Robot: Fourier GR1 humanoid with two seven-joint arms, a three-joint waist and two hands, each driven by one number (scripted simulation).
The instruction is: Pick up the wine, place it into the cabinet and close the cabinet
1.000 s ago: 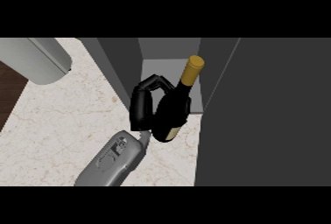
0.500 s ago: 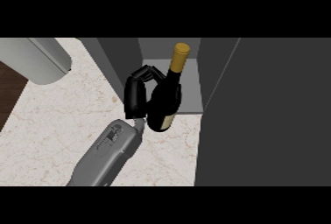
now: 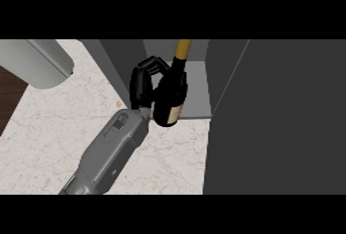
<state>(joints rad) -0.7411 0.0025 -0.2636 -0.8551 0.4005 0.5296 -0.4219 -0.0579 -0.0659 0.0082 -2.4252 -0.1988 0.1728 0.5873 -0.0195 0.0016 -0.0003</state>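
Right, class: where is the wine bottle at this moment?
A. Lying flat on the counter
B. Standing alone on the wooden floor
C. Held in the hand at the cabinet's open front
C: the hand curls round the wine bottle, its gold-capped neck pointing into the open cabinet.

Single head view, looking steeply down onto marble counter (image 3: 47, 137). Forearm (image 3: 111, 153) enters from lower edge, left of centre, running up toward frame middle. Open cabinet (image 3: 196, 87) at upper centre; its dark door (image 3: 277, 119) fills right side, close to lens. No second view.
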